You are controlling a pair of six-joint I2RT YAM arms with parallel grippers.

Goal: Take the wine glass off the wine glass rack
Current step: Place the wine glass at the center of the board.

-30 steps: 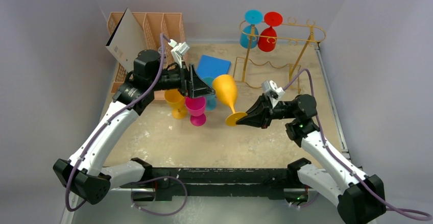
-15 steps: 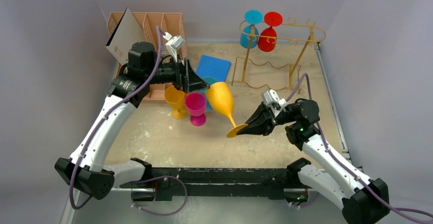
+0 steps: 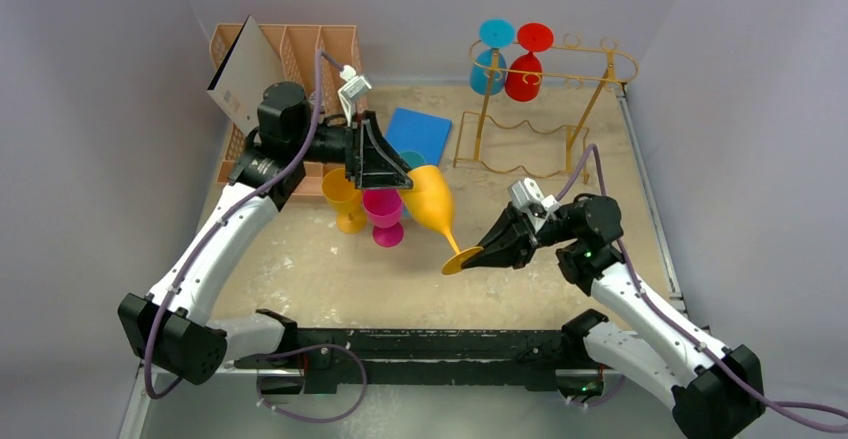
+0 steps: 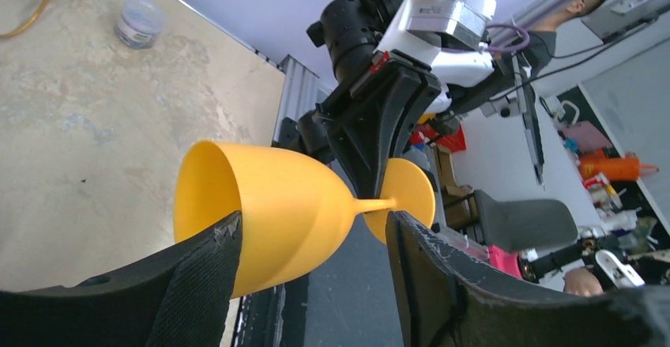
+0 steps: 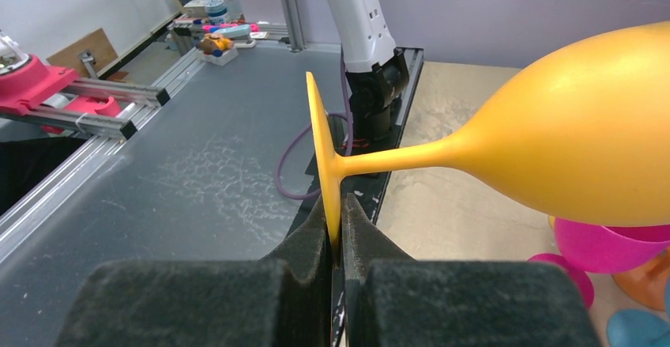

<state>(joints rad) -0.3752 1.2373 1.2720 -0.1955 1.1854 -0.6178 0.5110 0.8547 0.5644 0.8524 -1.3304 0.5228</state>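
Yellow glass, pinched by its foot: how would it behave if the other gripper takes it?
Probably light and stiff: the glass looks like opaque plastic and juts sideways though the right gripper pinches only its foot's rim. That thin-edge grip may let it pivot if nudged. The smooth, tapering bowl could slip from the left gripper, whose fingers straddle it.

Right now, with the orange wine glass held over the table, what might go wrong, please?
The right gripper pinches only the thin foot rim of the orange wine glass, so it may twist or slip out. The left gripper stands open around the bowl; a nudge could knock it onto the pink glass below.
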